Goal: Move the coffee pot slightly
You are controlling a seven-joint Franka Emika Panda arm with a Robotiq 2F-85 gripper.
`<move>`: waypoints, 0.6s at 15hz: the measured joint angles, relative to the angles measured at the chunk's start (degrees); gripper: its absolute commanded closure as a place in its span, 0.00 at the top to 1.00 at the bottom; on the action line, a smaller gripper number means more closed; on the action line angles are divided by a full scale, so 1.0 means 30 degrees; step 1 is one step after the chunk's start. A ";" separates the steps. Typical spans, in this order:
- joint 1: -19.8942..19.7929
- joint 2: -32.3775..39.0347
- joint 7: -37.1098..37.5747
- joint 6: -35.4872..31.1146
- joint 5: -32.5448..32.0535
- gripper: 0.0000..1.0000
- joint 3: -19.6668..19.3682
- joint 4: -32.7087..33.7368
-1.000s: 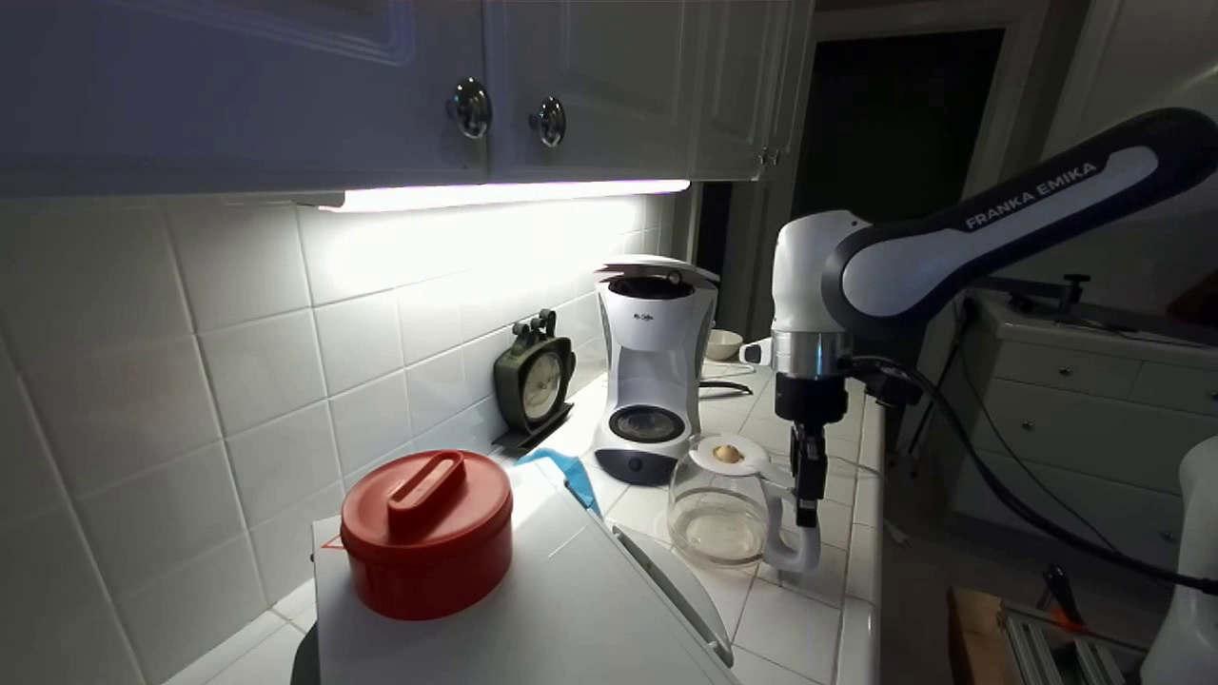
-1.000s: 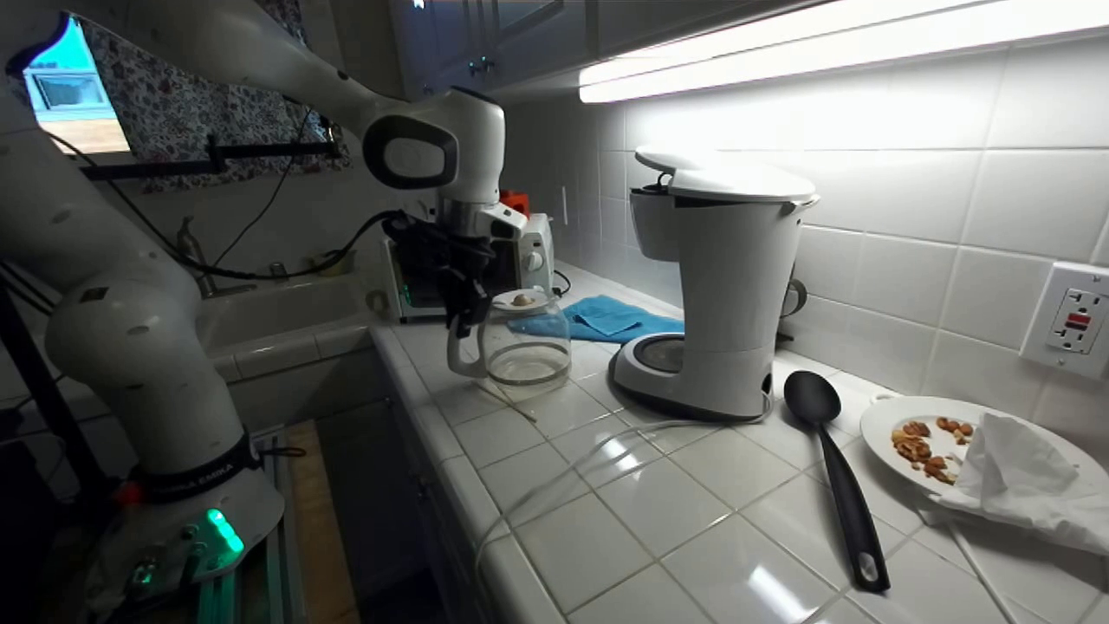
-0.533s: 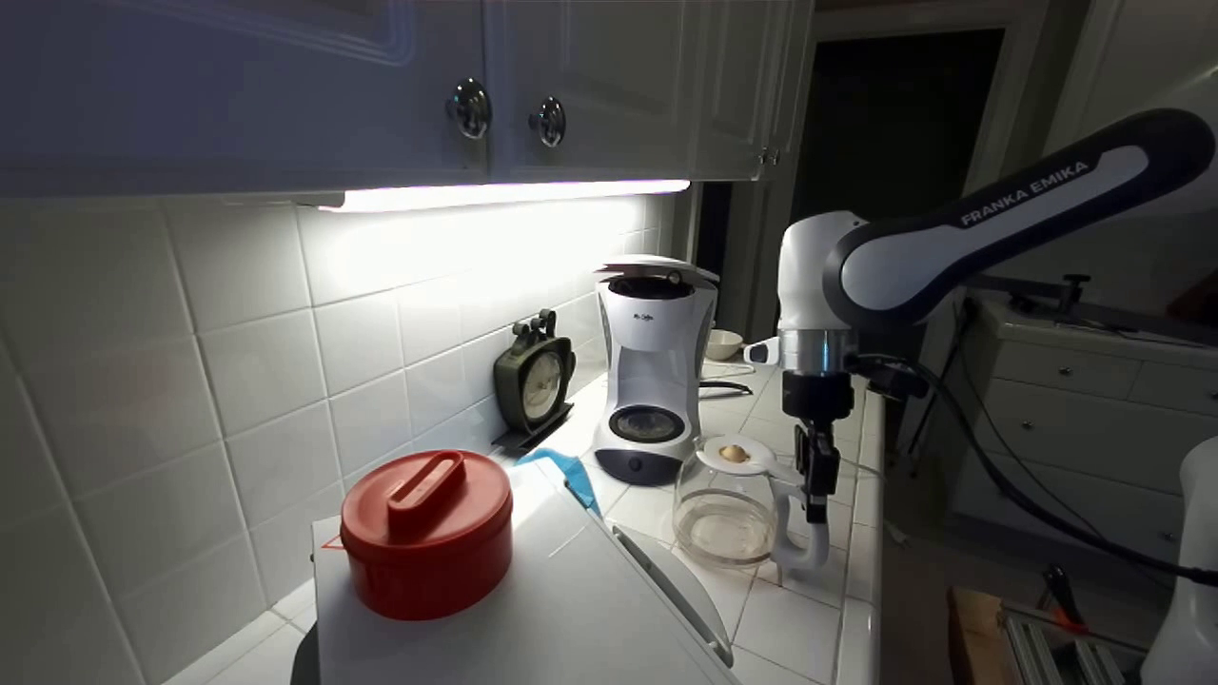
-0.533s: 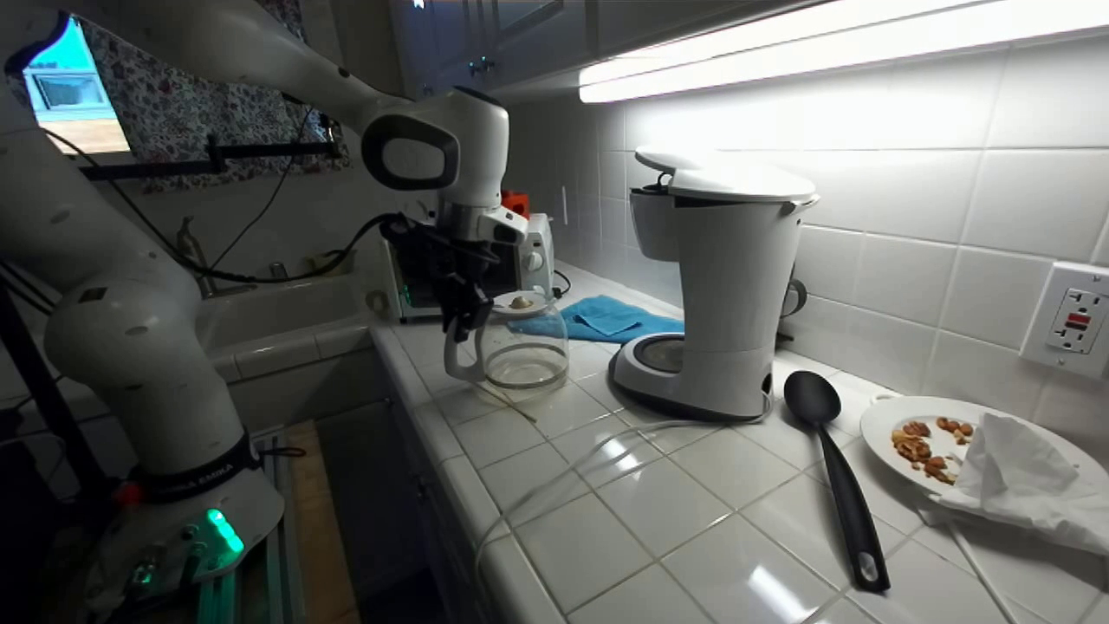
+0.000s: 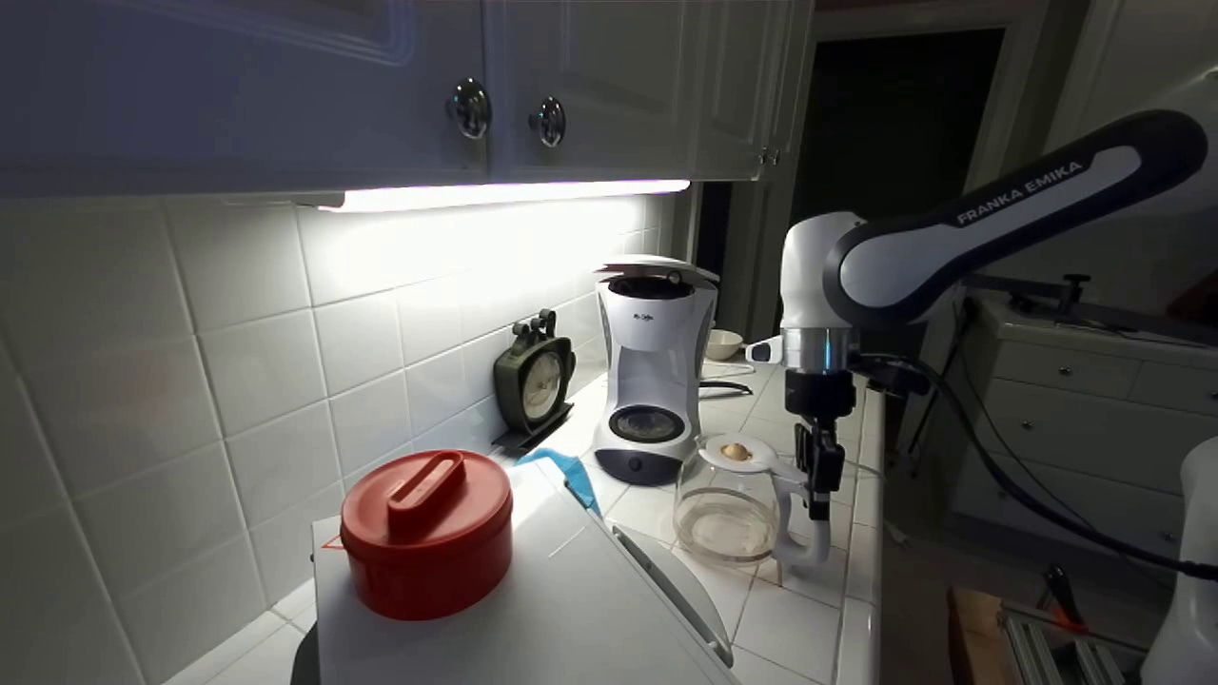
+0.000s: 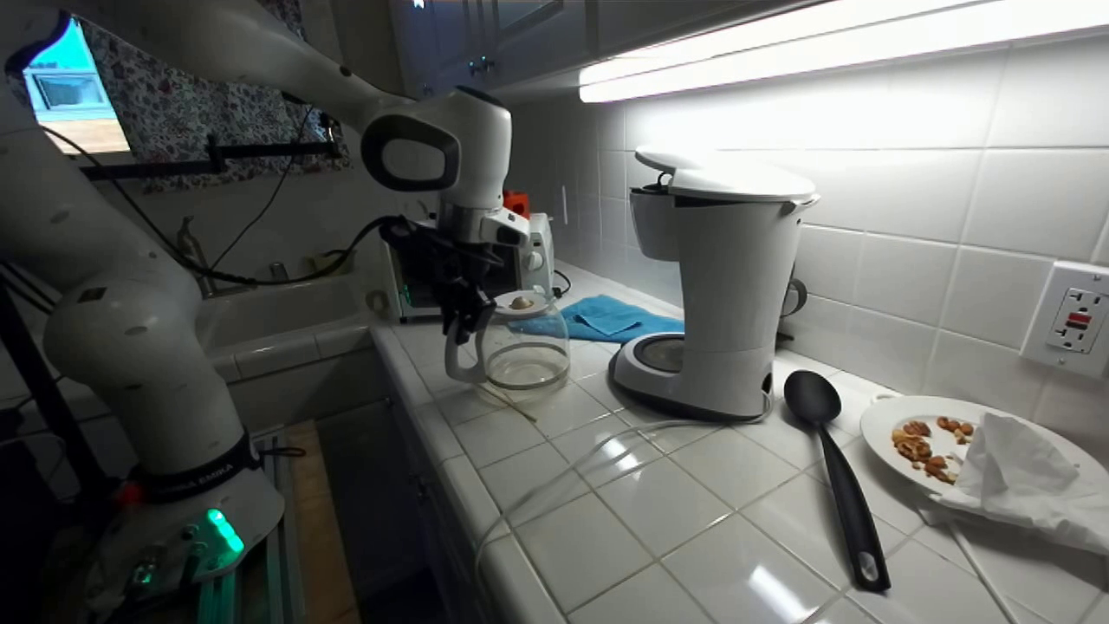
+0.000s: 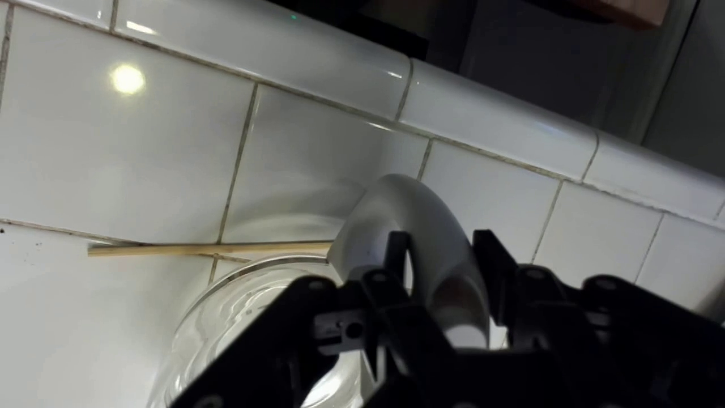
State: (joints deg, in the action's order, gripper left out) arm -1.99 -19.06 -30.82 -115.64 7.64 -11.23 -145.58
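Observation:
The coffee pot is a clear glass carafe with a pale lid and a thin pale handle. It stands upright on the tiled counter in both exterior views, in front of the coffee machine. I cannot tell if its base is slightly raised. My gripper points down over the handle, and it also shows in an exterior view. In the wrist view the fingers lie on both sides of the handle and appear closed on it. The gripper hides part of the handle and glass body.
The coffee machine stands beside the pot. A toaster oven bears a red-lidded pot. A thin wooden stick lies by the pot's base. The counter's front edge is close. A blue cloth lies behind.
The gripper and the coffee pot have shifted together slightly toward the counter's front edge, mostly in the earlier half second. Since then there is only a very small movement.

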 measured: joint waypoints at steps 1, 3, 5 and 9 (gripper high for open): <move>-0.0033 0.0044 -0.0031 -0.0016 -0.0011 0.09 -0.0025 0.0044; -0.0073 0.0183 -0.0145 -0.0030 -0.0012 0.09 -0.0119 0.0162; -0.0087 0.0333 -0.0256 -0.0050 -0.0012 0.10 -0.0203 0.0291; -0.0081 0.0812 -0.0294 -0.0061 -0.0007 0.11 -0.0239 0.0746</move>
State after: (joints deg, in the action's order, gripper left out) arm -2.23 -16.62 -31.70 -115.82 7.62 -11.95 -143.34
